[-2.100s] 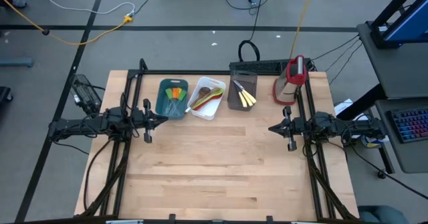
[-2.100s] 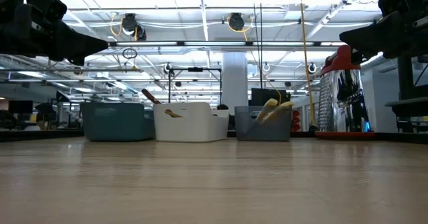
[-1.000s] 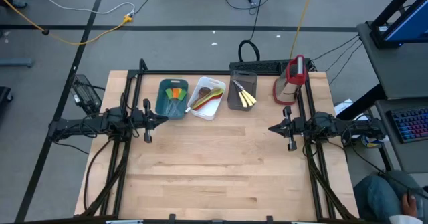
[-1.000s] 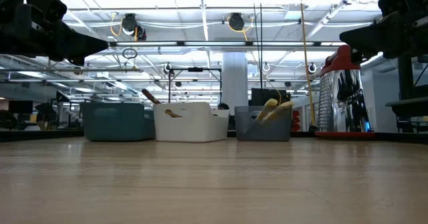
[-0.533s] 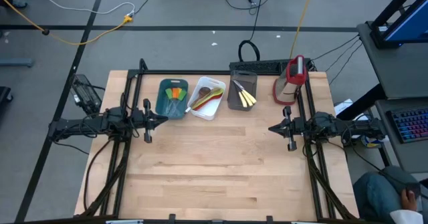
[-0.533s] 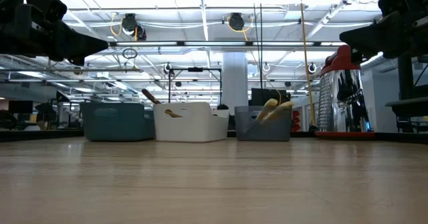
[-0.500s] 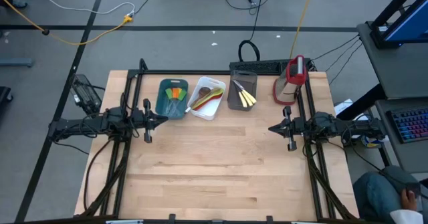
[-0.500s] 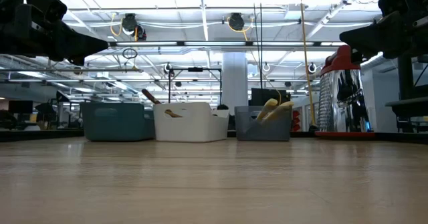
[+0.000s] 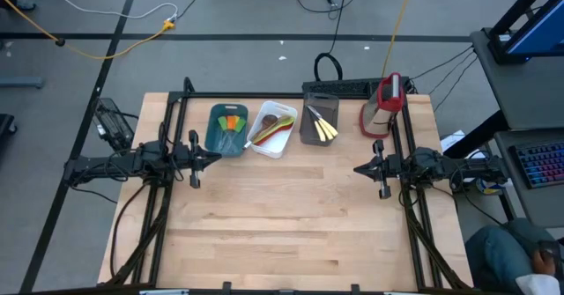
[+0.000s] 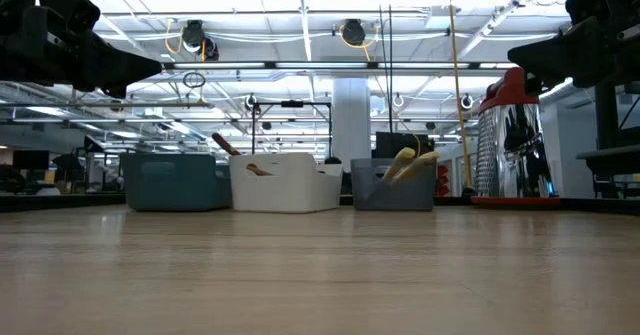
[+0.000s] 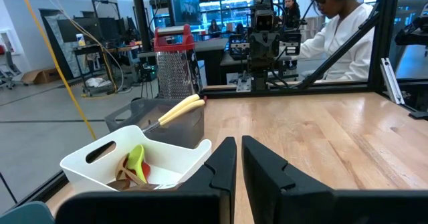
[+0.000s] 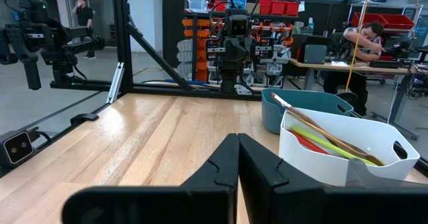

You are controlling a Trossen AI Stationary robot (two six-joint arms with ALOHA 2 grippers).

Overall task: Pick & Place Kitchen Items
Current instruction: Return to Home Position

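Tabletop (image 9: pixel 291 216): pale wood planks | kitchen items (image 9: pixel 275 129): inside three trays (image 9: pixel 211 138) along far edge | left gripper (image 9: pixel 214 158), right gripper (image 9: pixel 358 168): fingers narrow, at side edges | person (image 9: pixel 511 255) beyond near right corner

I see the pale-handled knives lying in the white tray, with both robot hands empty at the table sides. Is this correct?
Not quite: the knives lie in the grey tray, right of the white tray, as the high view shows. The left hand and right hand are indeed empty at the sides.
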